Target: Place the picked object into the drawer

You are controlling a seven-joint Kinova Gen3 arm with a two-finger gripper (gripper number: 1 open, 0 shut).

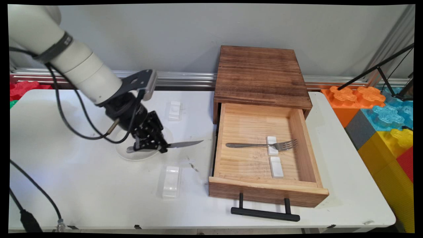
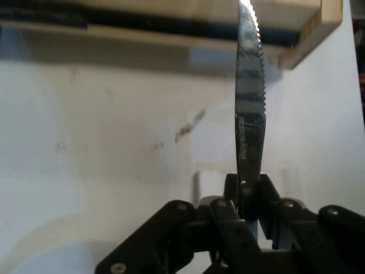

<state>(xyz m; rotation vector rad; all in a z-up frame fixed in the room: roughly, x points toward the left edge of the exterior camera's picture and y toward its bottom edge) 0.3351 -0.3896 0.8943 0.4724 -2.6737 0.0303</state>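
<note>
My gripper is shut on a steel knife, held well above the table, by the white plate at the table's middle left. The blade points right toward the open wooden drawer. In the hand view the serrated knife rises straight up from between my fingers, its tip reaching the drawer's side. Inside the drawer a fork lies across a white rest, with a second white rest just in front of it.
A dark wooden cabinet sits above the drawer, whose black handle juts toward the table's near edge. Two white rests lie on the table, one behind the plate, one in front. Coloured foam blocks stand at right.
</note>
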